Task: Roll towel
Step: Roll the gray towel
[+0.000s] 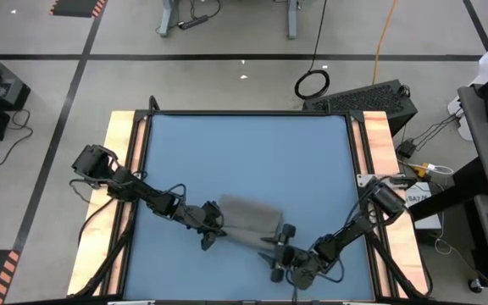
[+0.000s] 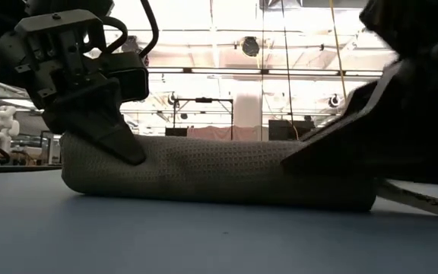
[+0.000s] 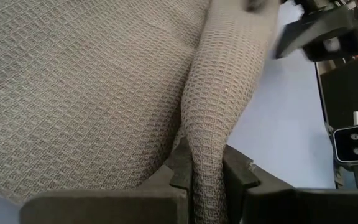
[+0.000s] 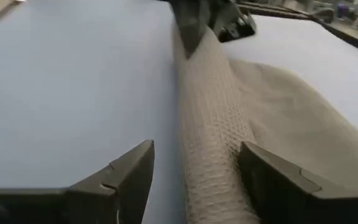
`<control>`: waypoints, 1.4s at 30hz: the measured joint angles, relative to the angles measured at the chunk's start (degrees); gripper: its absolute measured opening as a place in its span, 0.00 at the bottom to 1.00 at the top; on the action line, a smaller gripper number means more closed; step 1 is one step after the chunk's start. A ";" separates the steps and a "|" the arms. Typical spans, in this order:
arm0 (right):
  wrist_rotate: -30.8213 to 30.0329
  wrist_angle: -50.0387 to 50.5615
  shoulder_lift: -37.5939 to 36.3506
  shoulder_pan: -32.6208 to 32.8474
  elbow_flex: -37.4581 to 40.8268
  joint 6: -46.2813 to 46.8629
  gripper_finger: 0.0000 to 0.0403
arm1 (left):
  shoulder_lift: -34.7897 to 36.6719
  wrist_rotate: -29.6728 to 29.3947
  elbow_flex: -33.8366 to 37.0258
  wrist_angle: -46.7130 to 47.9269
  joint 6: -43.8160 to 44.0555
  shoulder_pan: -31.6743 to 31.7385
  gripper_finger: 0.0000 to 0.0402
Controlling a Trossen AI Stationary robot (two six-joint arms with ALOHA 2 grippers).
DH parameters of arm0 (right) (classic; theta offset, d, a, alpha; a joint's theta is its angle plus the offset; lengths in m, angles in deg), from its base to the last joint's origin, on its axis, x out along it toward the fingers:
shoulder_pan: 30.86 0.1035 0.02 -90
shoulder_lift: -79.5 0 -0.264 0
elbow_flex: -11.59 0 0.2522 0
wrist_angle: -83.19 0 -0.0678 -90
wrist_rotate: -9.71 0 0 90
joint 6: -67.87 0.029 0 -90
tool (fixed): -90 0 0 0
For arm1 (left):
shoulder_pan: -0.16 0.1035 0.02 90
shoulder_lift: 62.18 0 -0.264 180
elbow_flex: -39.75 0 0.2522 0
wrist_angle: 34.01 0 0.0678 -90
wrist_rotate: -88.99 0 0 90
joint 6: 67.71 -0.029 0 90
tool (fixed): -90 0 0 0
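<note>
Blue tabletop (image 2: 204,243) carries rolled towel (image 2: 219,171); bright workshop beyond.

You saw the right gripper (image 4: 194,180) with its two dark fingers (image 4: 120,174) spread wide, one on each side of the rolled edge of the towel (image 4: 213,124), neither pressing it. The roll ran away across the blue table (image 4: 67,81), and the unrolled part lay flat beside it. At the far end of the roll, the left gripper (image 4: 204,25) sat over the cloth.
</note>
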 joint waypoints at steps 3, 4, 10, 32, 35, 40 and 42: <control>-0.48 -0.42 1.86 -0.70 -0.02 3.20 0.55 | -0.02 -0.08 0.00 -0.01 -0.01 -0.02 0.10; -0.62 -0.48 2.30 -0.94 -0.09 4.67 0.54 | -0.02 -0.19 0.00 0.00 -0.07 -0.02 0.10; -1.43 2.46 3.23 -2.02 -0.17 14.53 0.37 | -0.02 -7.98 0.00 0.24 -2.16 -0.02 0.16; 1.27 6.66 3.29 -2.05 -0.13 22.78 0.14 | 5.54 -34.79 -0.01 3.83 -36.16 -14.87 0.63; 1.27 6.67 3.29 -2.09 -0.13 22.58 0.14 | 1.75 -35.15 -0.04 0.71 -37.05 -15.65 0.64; 1.29 6.96 3.29 -2.12 -0.11 22.63 0.14 | -2.95 -37.09 -0.07 -1.07 -36.69 -14.61 0.66; 1.29 6.96 3.29 -2.12 -0.11 22.65 0.14 | -4.06 -37.91 -0.07 -1.36 -37.69 -14.00 0.66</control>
